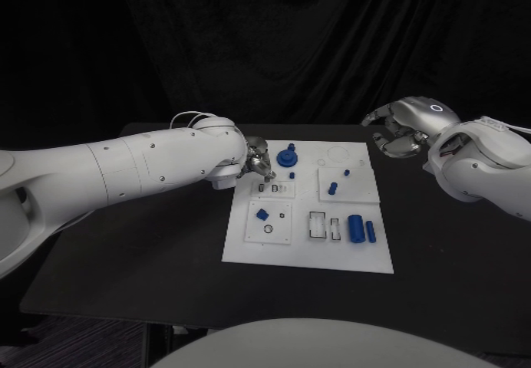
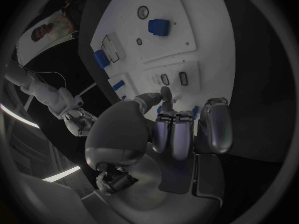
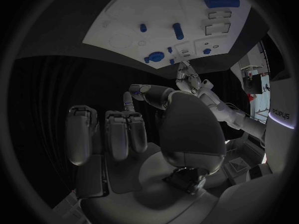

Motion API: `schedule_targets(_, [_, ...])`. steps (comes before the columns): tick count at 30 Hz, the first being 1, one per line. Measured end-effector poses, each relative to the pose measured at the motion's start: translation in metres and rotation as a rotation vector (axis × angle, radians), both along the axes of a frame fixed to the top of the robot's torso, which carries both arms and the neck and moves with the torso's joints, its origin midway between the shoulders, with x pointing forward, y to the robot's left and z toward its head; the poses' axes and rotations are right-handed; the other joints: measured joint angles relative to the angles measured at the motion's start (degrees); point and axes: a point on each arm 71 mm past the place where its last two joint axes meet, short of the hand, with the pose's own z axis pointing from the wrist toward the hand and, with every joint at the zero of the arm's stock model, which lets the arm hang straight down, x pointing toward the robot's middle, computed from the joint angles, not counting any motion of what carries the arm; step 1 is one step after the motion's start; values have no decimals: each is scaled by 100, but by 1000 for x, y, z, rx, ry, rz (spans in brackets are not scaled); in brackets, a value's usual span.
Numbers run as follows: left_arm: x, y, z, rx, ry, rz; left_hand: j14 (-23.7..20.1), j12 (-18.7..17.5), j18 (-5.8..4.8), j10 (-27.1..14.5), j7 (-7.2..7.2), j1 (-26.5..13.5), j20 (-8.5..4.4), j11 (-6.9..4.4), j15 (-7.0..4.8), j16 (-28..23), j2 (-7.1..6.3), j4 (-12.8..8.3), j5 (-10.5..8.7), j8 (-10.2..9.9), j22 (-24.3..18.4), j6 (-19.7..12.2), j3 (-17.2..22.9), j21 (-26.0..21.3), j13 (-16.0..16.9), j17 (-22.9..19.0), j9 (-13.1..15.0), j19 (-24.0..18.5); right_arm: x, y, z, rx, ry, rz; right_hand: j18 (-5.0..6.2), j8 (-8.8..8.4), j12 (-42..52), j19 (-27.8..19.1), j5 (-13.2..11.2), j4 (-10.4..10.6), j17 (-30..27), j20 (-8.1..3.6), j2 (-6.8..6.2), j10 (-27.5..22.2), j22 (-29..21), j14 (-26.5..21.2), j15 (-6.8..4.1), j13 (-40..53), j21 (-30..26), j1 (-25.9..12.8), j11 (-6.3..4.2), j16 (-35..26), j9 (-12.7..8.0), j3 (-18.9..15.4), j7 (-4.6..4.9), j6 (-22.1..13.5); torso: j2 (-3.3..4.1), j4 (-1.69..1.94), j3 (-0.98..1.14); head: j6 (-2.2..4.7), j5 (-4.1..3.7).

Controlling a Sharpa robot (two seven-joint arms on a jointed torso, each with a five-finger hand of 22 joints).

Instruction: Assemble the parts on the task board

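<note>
Black table (image 1: 144, 261) under white plate; black curtain (image 1: 265, 54) behind table.

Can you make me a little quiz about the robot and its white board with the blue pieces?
1. True or false: the right hand is holding a blue piece.
2. Which hand is closest to the blue round part standing at the far end of the task board? A) left hand B) right hand C) both are equally far away
3. Fill in: the big blue cylinder lies on the task board next to a smaller blue ____.

Key
1. False. It hangs off the board's far right corner with nothing in it.
2. A. The left hand is just beside that part, at the board's far left edge.
3. Pin, lying alongside it.
</note>
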Motion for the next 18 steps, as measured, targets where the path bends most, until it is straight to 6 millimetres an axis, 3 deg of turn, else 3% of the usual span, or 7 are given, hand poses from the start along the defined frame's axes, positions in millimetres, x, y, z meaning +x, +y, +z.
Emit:
schedule_targets(3, [-2,1,1,-13,-6,3,0,0,1,0,31,-79,-21,0,0,0,24,39,-10,0,0,-31,39,-26,0,0,0,-22,0,-1,0,0,0,-3,0,0,0,0,0,0,0,0,0,0,0,0,0,0,0,0,0,0,0,0,0,0,0,0,1,0,15])
schedule_targets(4, [-2,2,1,-19,-6,4,0,0,1,0,47,-110,0,0,0,0,55,62,-274,0,0,-47,62,-38,0,0,0,-44,0,-1,0,0,0,-3,0,0,0,0,0,-8,0,0,0,0,0,0,0,0,0,0,0,0,0,8,0,0,1,0,1,0,17])
schedule_targets(5, [-3,3,1,-24,-5,6,0,0,1,0,50,-123,0,0,0,0,42,69,-347,0,0,-50,70,-38,0,0,0,-44,0,-1,0,0,0,-4,0,0,0,0,0,-17,0,0,0,0,0,0,0,0,0,0,0,0,0,17,0,0,1,0,1,0,18])
schedule_targets(13, [-12,10,4,-103,-15,14,0,0,1,0,72,-133,0,0,0,0,18,45,-537,-46,0,-160,48,-38,0,-1,-15,-44,-2,-4,-1,1,3,-6,0,0,0,0,-3,-15,0,0,30,0,-1,0,0,0,0,-31,0,0,0,15,6,6,3,8,0,0,20])
schedule_targets(16, [-16,15,6,-139,-31,6,9,0,0,-7,122,-46,13,54,18,0,68,-18,-823,-118,0,-293,27,-13,0,-1,-52,-31,-4,-3,-1,4,4,-2,0,0,0,0,-38,171,0,0,167,0,-1,0,0,0,-6,-168,0,0,0,-171,22,22,4,11,-4,0,18])
schedule_targets(18, [-20,20,8,-171,-49,-5,0,0,0,-1,151,-31,38,62,64,0,83,-26,-1096,-151,0,-358,20,22,0,-1,-70,-6,-8,-1,-1,11,5,7,0,0,0,2,-93,499,0,43,261,0,-1,20,20,0,-37,-355,0,0,9,-767,22,22,5,13,-7,0,18])
